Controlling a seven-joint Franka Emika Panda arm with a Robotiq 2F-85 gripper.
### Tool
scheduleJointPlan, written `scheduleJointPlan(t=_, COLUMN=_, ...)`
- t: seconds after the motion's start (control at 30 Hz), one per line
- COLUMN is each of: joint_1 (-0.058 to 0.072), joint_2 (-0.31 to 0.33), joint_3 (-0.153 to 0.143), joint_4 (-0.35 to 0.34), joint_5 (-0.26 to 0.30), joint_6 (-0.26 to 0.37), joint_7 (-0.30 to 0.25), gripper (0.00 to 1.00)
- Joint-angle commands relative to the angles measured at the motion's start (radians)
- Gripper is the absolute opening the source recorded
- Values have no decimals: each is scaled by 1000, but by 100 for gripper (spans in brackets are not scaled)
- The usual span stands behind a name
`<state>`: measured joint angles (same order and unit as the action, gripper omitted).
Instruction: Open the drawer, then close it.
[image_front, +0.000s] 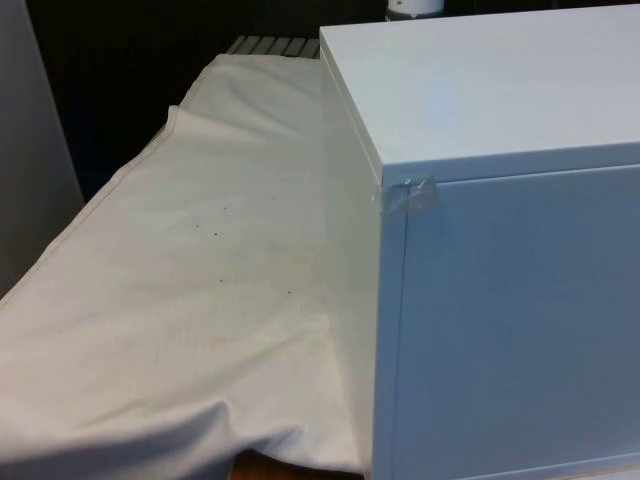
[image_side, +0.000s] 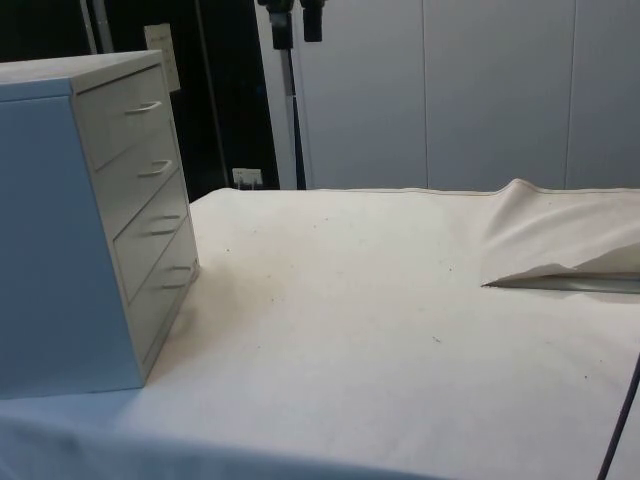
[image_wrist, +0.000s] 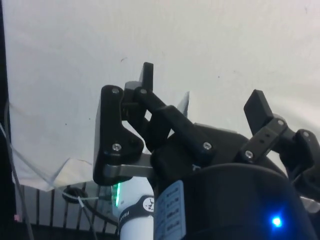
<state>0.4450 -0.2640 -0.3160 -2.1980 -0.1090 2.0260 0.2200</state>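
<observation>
Figure legend, as I am reading it from the remote station. I am seeing the claw (image_wrist: 200, 95) in the wrist view with its two black fingers (image_wrist: 258, 107) standing well apart and gripping nothing; bare white cloth (image_wrist: 165, 40) is lying beyond the fingertips. In the side view, the claw's (image_side: 298, 20) dark tips are hanging at the picture's upper edge, high above the desk (image_side: 400, 330), and the chest of drawers (image_side: 95, 220) is standing well apart from them, lower down and off to one side on the cloth.

The chest is white and is showing four drawer fronts in the side view, each with a slim bar handle. The top drawer (image_side: 125, 110) with its handle (image_side: 148, 106) is sitting nearest the claw's height; all four fronts are lying flush with the carcass, so I am reading every drawer as closed. Nothing is touching any handle.

In the front view the chest (image_front: 500, 280) is turning a plain panel to the camera, with a scrap of clear tape (image_front: 405, 197) at its upper corner.

The cloth is lying rumpled: a raised fold (image_side: 560, 245) is lifting at the desk's end away from the chest, and small dark specks (image_side: 437, 340) are dotting the open surface below the claw.
</observation>
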Motion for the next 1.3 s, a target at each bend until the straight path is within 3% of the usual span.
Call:
scheduleJointPlan(t=0.0, joint_1=0, joint_2=1, joint_3=2, joint_4=1, joint_5=0, joint_6=4, joint_7=6, gripper=100)
scheduleJointPlan(t=0.23, joint_1=0, joint_2=8, joint_3=12, joint_4=2, joint_5=-1, joint_6=49, joint_7=61, gripper=100)
scheduleJointPlan(t=0.3, joint_1=1, joint_2=6, joint_3=11, joint_4=2, joint_5=0, joint_6=41, joint_7=53, gripper=100)
scheduleJointPlan(t=0.47, joint_1=0, joint_2=16, joint_3=11, joint_4=-2, joint_5=4, joint_6=69, joint_7=103, gripper=100)
scheduleJointPlan(t=1.27, joint_1=0, joint_2=56, joint_3=8, joint_4=-4, joint_5=14, joint_6=132, joint_7=245, gripper=100)
